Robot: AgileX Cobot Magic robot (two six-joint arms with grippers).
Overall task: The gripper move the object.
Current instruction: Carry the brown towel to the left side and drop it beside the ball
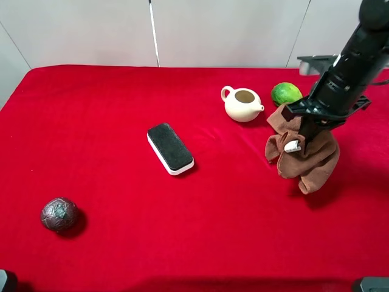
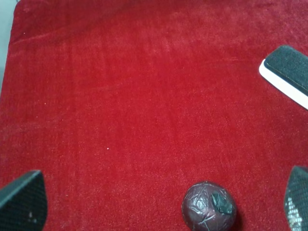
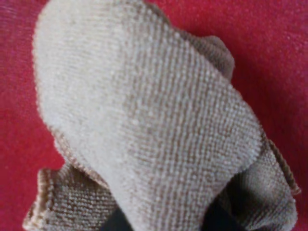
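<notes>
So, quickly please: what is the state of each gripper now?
Left gripper: open, holding nothing.
Right gripper: closed on the brown cloth.

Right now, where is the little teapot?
In the high view, the teapot sits far back on the right, just left of the green fruit.

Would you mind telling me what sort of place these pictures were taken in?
Most likely a robot test bench in a lab: a table draped in red cloth before plain white walls, unrelated items spread on it (teapot, board eraser, lime), and a robot arm holding up a brown cloth.
</notes>
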